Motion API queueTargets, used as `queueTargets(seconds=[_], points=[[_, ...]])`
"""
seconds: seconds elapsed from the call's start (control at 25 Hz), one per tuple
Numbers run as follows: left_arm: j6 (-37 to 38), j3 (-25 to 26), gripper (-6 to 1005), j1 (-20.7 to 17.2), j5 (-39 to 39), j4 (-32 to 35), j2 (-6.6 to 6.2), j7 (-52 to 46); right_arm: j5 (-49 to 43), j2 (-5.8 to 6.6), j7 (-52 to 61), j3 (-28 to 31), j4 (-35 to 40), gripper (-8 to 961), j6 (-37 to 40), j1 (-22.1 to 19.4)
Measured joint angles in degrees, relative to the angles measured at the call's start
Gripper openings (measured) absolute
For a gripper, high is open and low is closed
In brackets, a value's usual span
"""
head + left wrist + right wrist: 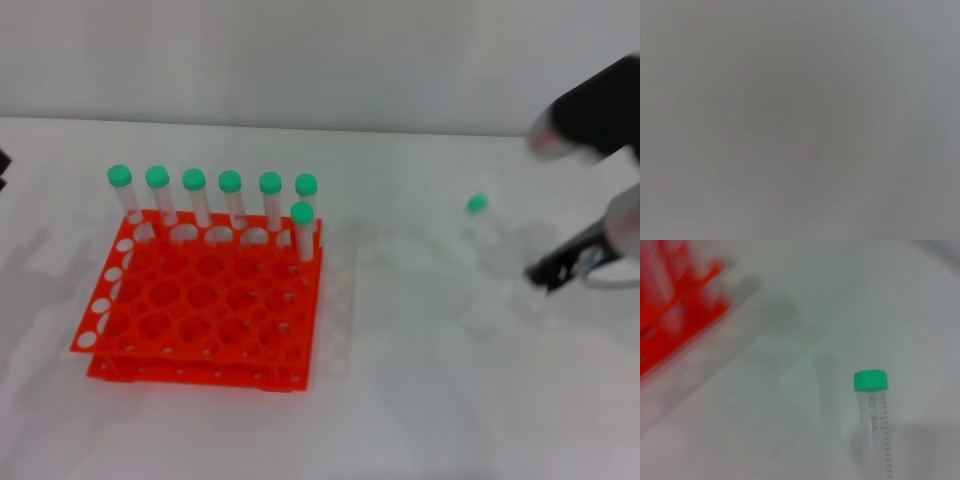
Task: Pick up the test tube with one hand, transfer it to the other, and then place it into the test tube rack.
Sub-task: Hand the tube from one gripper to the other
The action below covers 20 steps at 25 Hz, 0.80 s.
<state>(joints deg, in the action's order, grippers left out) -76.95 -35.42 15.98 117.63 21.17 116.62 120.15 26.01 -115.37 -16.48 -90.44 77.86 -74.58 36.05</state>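
The test tube, clear with a green cap, is held in my right gripper over the white table right of the rack, cap pointing away from me. It also shows in the right wrist view. My right gripper, with black fingers, is low over the table at the tube's bottom end, at the right edge of the head view. The orange-red test tube rack stands at left centre and holds several green-capped tubes along its back. Its corner shows in the right wrist view. The left wrist view is blank grey.
Only a dark sliver at the far left edge shows of the left side. A bare strip of white table lies between the rack and the held tube. A pale wall runs behind the table.
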Motion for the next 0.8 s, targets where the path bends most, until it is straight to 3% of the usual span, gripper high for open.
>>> queueTargets(seconds=[0.24,0.32,0.6,0.8], points=[[-0.87,0.01,649,2.63,-8.77,4.7,-0.18,-9.73,0.11,0.03,-4.93,5.96,7.5,191,8.03,-6.84],[-1.77,0.01,648,3.9,-12.31,6.32,-0.09,-13.42,3.26,0.01,-9.05,6.0,8.42,191,14.91,-10.03],[-5.94,0.0,646,11.29,-23.17,7.88,-0.55,-23.63,13.4,-0.04,-20.35,5.03,8.13,191,25.1,-14.52],[-6.75,-0.04,644,14.57,-28.15,8.62,-0.57,-27.37,20.26,-0.03,-29.52,2.54,8.08,191,31.87,-16.96]])
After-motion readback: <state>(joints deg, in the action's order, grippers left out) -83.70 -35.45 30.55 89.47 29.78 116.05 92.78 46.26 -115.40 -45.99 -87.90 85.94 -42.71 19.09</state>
